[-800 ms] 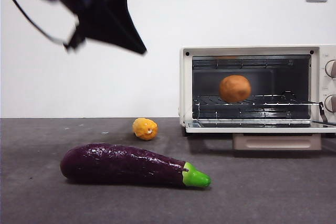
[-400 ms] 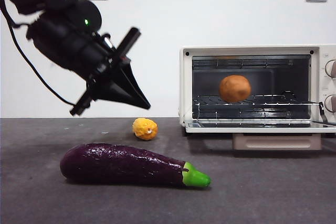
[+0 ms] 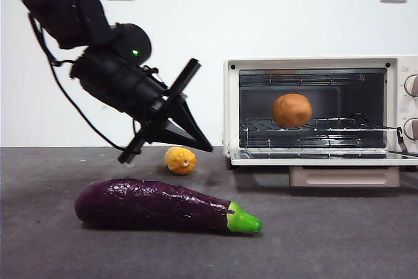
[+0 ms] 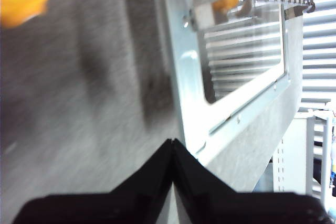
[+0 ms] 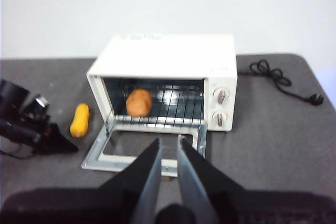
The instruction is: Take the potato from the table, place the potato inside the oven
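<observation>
Above the worktop (image 3: 339, 240), left of the oven (image 3: 313, 63), the left pincer (image 3: 208, 148) hangs clenched — jaws pressed together, grasping nothing, clear of the yellow lump (image 3: 180, 160) just below. Inside the oven, the potato (image 3: 292, 110) rests on the wire rack (image 3: 339, 124), door (image 5: 147, 153) folded down. The right pincer (image 5: 167, 145) waits apart — jaws slightly parted, empty.

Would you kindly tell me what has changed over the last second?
The left gripper, jaws shut and empty, has swung down and toward the cream-white toaster oven. The round orange-brown potato stays on the rack; the purple eggplant and yellow lump are unmoved.
</observation>
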